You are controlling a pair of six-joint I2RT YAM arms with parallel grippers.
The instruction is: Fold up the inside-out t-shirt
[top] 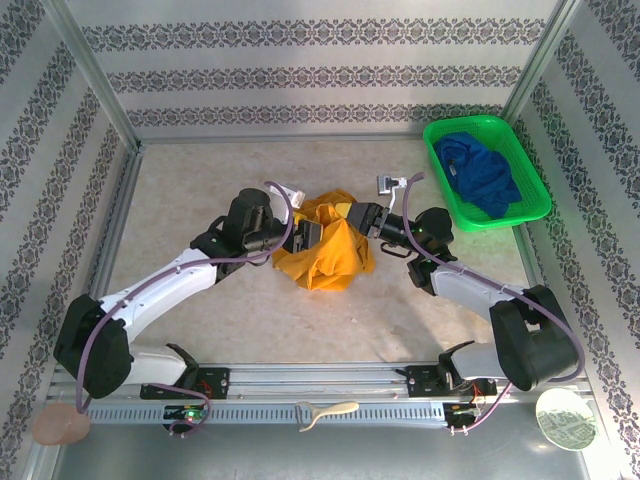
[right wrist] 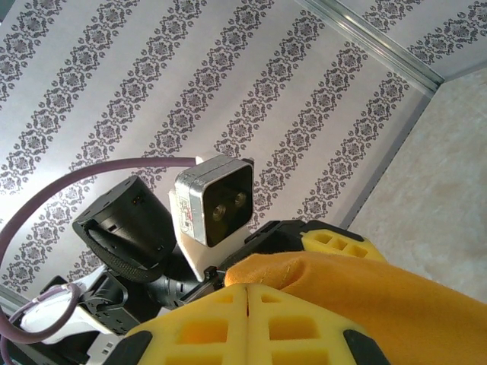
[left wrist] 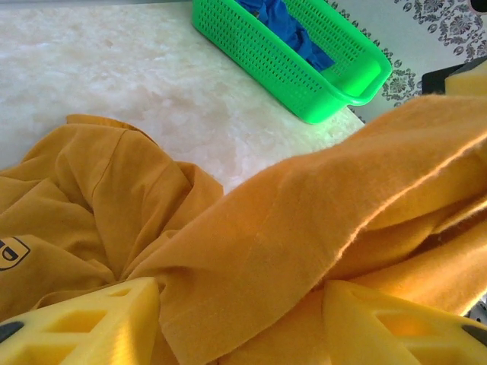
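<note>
Green basket (top: pixel 505 218) holds a blue garment (top: pixel 480 172); orange t-shirt (top: pixel 325 260) lies outside.

Overhead looks down; both wrist views close on t-shirt (left wrist: pixel 266 228)

so the whole setup sits in a little booth: back wall (top: pixel 320 60), left wall (top: pixel 45 150) and right wall (top: pixel 600 130), all papered white with bands of dark grey damask pattern, running level across the back. Bare aluminium posts (top: pixel 95 80) go up the two far corners. The tabletop (top: pixel 190 170) is pale beige, mottled like stone, with a silver rail (top: pixel 330 378) along the near edge. Light is bright and even, shadows are soft, and the top washes out nearly white in the left wrist view
</note>
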